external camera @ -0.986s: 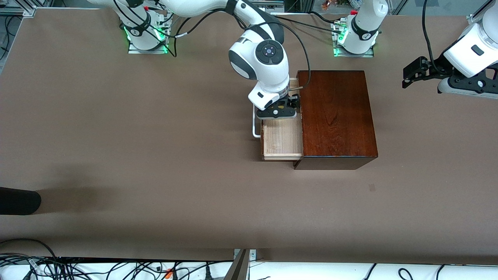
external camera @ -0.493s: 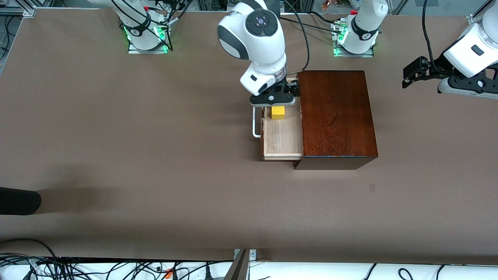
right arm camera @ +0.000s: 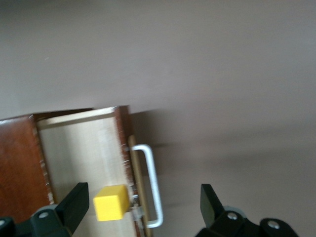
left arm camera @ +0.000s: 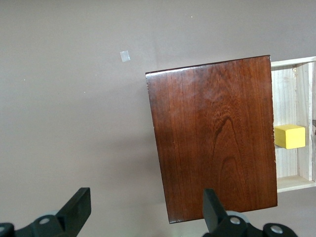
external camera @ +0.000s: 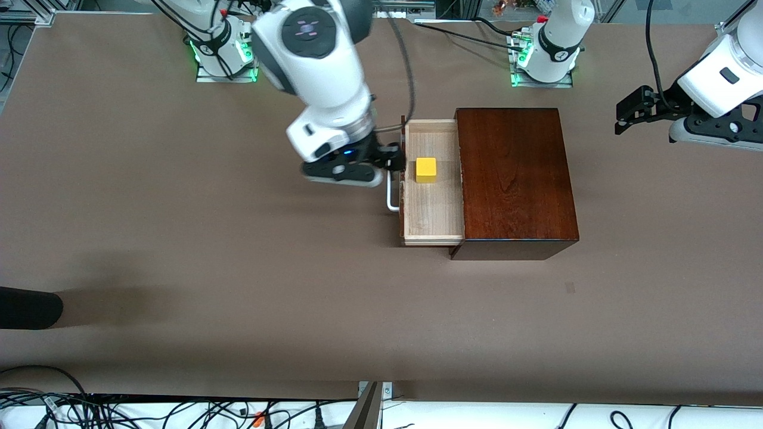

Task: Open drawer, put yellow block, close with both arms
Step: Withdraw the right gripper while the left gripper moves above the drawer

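Observation:
The drawer (external camera: 432, 205) is pulled out of the dark mahogany box (external camera: 512, 179) toward the right arm's end of the table, with its white handle (external camera: 390, 196) showing. The yellow block (external camera: 425, 170) lies loose in the drawer tray; it also shows in the right wrist view (right arm camera: 111, 203) and the left wrist view (left arm camera: 290, 136). My right gripper (external camera: 381, 164) is open and empty, up in the air beside the drawer's front, over the handle. My left gripper (external camera: 632, 113) is open and empty, held high over the table at the left arm's end, apart from the box.
A dark rounded object (external camera: 30, 307) lies at the table's edge toward the right arm's end. A small pale mark (external camera: 570, 288) sits on the table nearer the camera than the box. Cables run along the table's near edge.
My right gripper let go of the yellow block in the drawer, rose, and moved away from the box, off the tray to over the handle. The left arm has barely moved.

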